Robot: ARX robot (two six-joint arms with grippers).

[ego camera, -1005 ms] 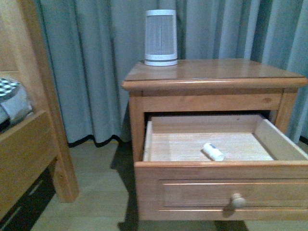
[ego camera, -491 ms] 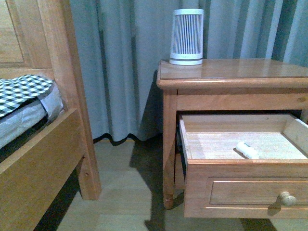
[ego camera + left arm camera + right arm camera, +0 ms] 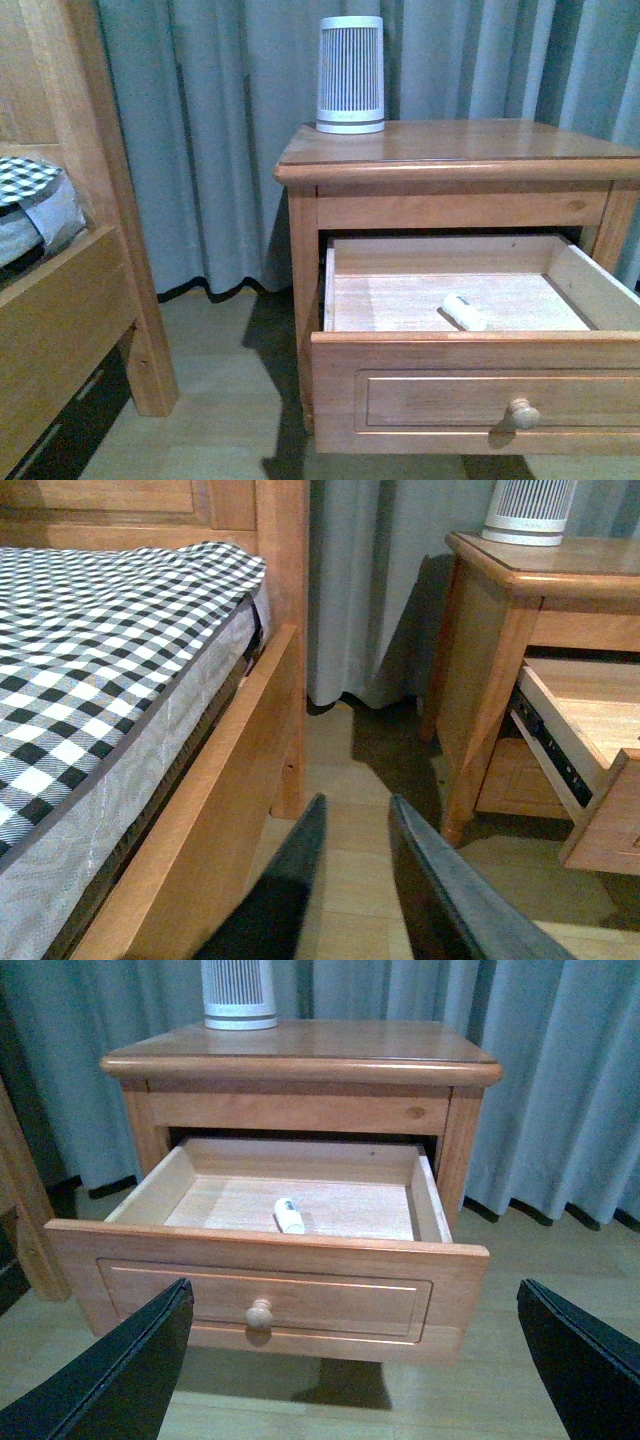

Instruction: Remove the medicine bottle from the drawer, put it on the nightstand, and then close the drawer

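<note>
medicine bottle point(image 3: 465, 313) lies on its side on the pale bottom of the open drawer point(image 3: 480, 395), lower right of the front view, just behind the front panel and a little right of the drawer's middle. the right wrist view catches the bottle point(image 3: 289, 1216) too, with a small dark mark near one end; which end carries the cap i cannot tell. the drawer is pulled well out of the nightstand point(image 3: 460, 150), its round knob point(image 3: 522, 412) low on the panelled front. up on the nightstand top, at the back left corner, stands a white ribbed appliance point(image 3: 351, 74), upper middle of the frame. grey-blue curtains point(image 3: 200, 150) hang behind. a wooden bed frame point(image 3: 70, 300) fills the left edge, with checked bedding point(image 3: 90, 630) on it. right gripper point(image 3: 355, 1290) faces the drawer front, fingers spread wide, nothing between them. left gripper point(image 3: 355, 805) points at the wooden floor point(image 3: 350, 760) between bed and nightstand, fingers a narrow gap apart, gripping nothing.
</note>
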